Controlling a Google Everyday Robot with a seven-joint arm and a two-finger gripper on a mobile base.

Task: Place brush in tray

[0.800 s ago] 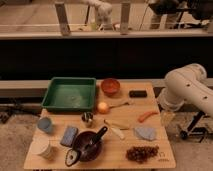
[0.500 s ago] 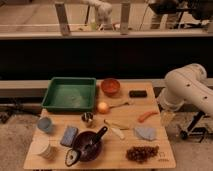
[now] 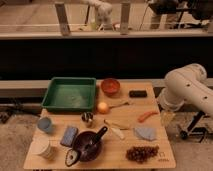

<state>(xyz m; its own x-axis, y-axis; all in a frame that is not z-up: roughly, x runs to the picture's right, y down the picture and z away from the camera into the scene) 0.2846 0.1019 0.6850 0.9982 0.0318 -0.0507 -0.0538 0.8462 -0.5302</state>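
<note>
Gripper (image 3: 167,117) hangs well right of the tray (image 3: 70,94), just past the counter (image 3: 116,152) edge; can't tell if it's spread or closed. The brush (image 3: 100,134) is well in front of the tray's right corner, lying slanted across a dark bowl (image 3: 85,149), head down inside it, handle poking out over the far-right rim. I'd guess light, stiff plastic, a bit slick. Best hold looks like the bare handle end clear of the bowl, lifting straight up so the bowl doesn't drag. No labels or writing I can read anywhere.
</note>
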